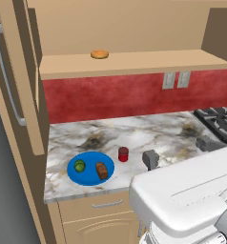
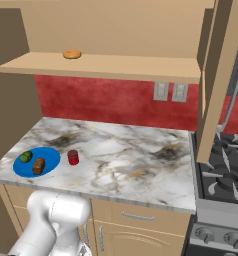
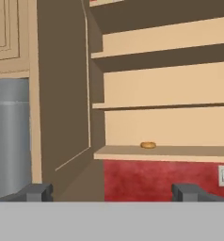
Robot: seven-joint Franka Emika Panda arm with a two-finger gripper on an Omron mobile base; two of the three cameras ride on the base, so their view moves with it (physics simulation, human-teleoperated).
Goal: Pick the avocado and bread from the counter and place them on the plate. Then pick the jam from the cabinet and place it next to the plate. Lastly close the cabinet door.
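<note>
Two food items are recorded on the plate: the avocado at its 9 o'clock side and the bread at its 3 o'clock side, as seen from the left base view. The plate is set near the front edge of the counter, toward the left end. The jam is stood upright on the counter just beside the plate, at about 2 o'clock from it and apart from its rim. One orange-tan ring pastry is listed on the lowest shelf of the cabinet, above the red backsplash. The cabinet door is found swung open, its grey bar handle facing outward at the left of the left base view. The gripper is noted as released, its two fingertips spread wide with nothing between them, aimed at the open cabinet shelves. A stove is catalogued at 3 o'clock of the counter in the right base view, and two wall outlets on the backsplash.
</note>
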